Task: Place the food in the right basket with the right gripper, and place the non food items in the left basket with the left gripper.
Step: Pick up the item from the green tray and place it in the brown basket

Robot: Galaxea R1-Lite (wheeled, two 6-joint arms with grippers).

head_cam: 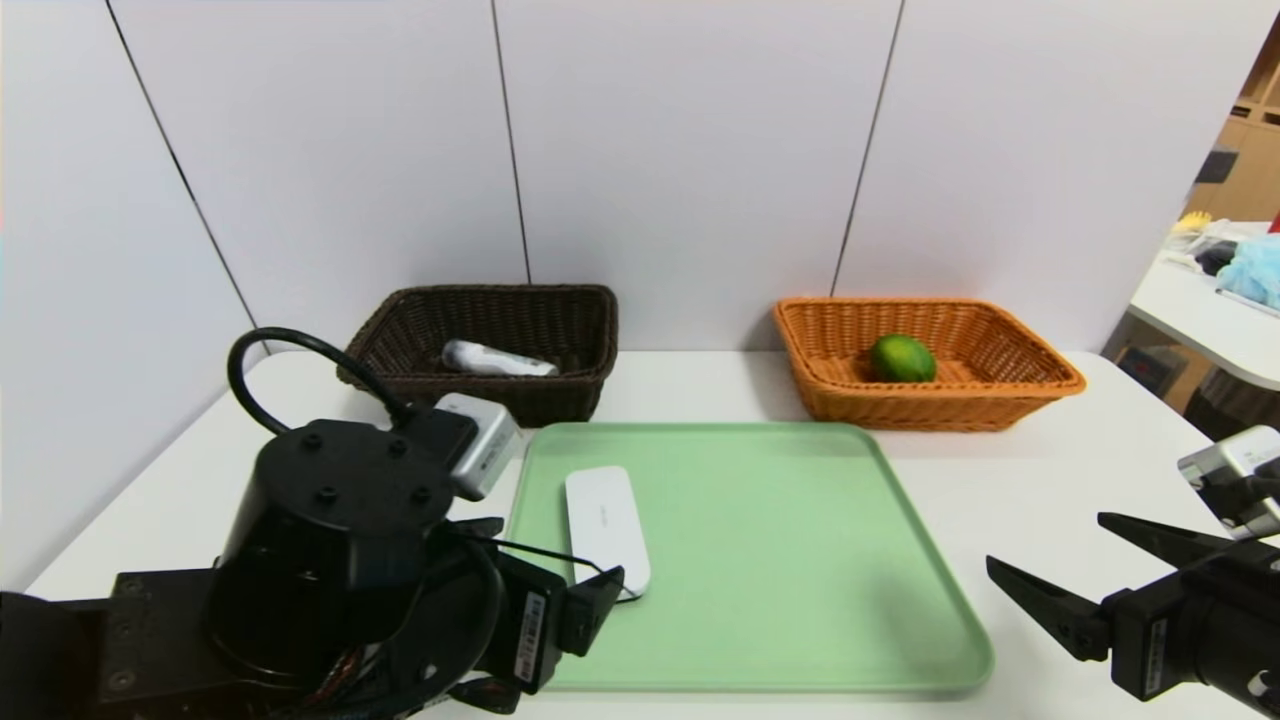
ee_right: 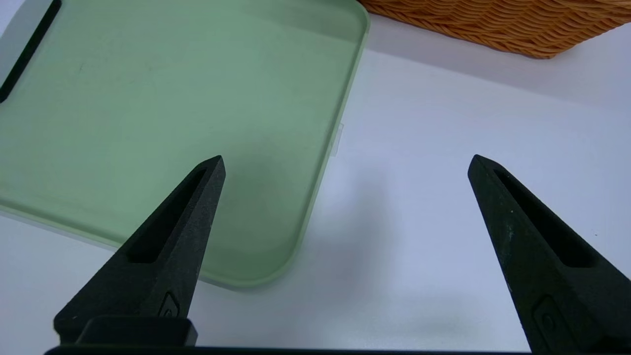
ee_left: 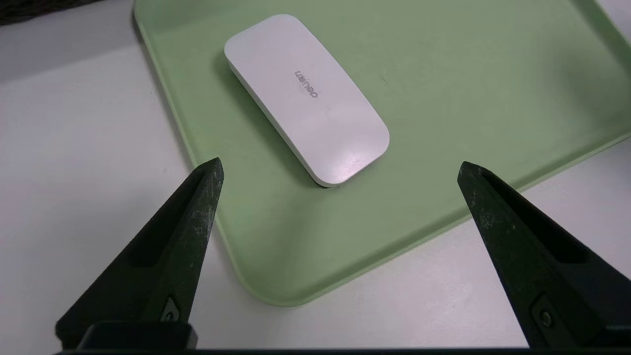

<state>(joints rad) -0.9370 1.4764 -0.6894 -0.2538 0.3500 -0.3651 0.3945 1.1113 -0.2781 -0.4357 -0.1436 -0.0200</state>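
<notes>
I have the left tool (ee_left: 340, 165) spread and empty over the tray's (ee_left: 291, 301) near corner — wide enough, I judge, to straddle the white case (ee_left: 308, 101) lying flat there, bound for the dark basket (head_cam: 480, 384) — my right tool (ee_right: 347, 160) parked wide-open, empty, beside the tray.

The open right gripper (ee_right: 347, 165) hovers near the green tray (ee_right: 246, 197) and wicker basket (ee_right: 512, 27).
</notes>
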